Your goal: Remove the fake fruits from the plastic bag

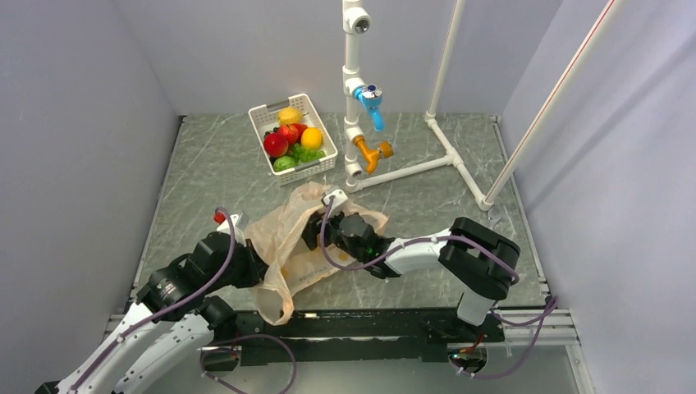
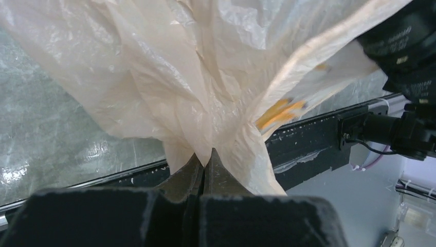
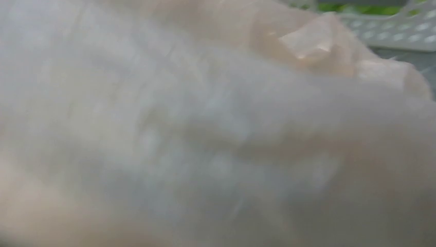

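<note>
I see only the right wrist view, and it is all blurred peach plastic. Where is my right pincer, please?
Observer: In the top view the right pincer is at the opening of the plastic bag. The plastic hides its fingertips, so I cannot tell if it is open or shut.
Operator: Does the other arm hold the bag?
Observer: Yes. The left wrist view shows the left pincer shut on a gathered fold of the bag.
Operator: Is any fruit outside already?
Observer: The white basket at the far side holds several, among them a red apple.
</note>
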You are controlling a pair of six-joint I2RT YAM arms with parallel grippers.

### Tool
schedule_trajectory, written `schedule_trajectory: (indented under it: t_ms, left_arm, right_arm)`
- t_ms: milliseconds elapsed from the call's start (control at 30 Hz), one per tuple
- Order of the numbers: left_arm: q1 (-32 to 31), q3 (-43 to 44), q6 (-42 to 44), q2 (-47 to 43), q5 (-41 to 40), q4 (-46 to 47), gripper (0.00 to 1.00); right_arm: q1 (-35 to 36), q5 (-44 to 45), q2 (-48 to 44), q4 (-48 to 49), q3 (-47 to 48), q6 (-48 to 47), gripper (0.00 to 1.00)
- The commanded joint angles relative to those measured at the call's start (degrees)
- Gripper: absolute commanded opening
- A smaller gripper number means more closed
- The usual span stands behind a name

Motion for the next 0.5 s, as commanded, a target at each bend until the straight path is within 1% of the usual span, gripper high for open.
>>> schedule_trajectory:
  t_ms: [0, 33, 67, 167, 267, 300, 400, 467]
  left_arm:
    - [-0.1, 2.3, 0.6, 2.0, -4.5, 3.2, 0.00]
    - [-0.2, 3.1, 0.6, 2.4, -6.2, 2.6, 0.00]
    - [-0.1, 3.7, 0.6, 2.6, -7.8, 1.9, 0.00]
    - [-0.1, 5.5, 0.5, 2.7, -12.0, 0.4, 0.00]
    - [-0.2, 5.8, 0.4, 1.4, -14.8, 0.5, 0.00]
    - [-0.2, 5.8, 0.3, 1.3, -16.3, 0.2, 0.00]
    - [-0.1, 5.8, 1.3, 1.7, -16.9, 0.3, 0.00]
    - [-0.1, 5.9, 2.3, 3.2, -15.9, 0.7, 0.00]
  right_arm:
    - [3.4, -12.5, -1.3, -6.4, 2.8, 3.9, 0.11]
    - [4.1, -13.6, -1.3, -7.0, 2.8, 4.4, 0.13]
    - [4.7, -16.7, -1.4, -7.2, 2.6, 5.3, 0.14]
    - [6.0, -21.4, -2.7, -7.4, 1.2, 6.0, 0.14]
    - [7.0, -22.7, -7.0, -9.2, -0.6, 4.9, 0.14]
    - [7.0, -25.0, -8.6, -9.7, -1.1, 4.3, 0.14]
    - [7.1, -29.6, -14.0, -10.3, -2.6, 3.2, 0.14]
    - [7.0, -28.4, -18.2, -8.5, -5.0, 4.8, 0.13]
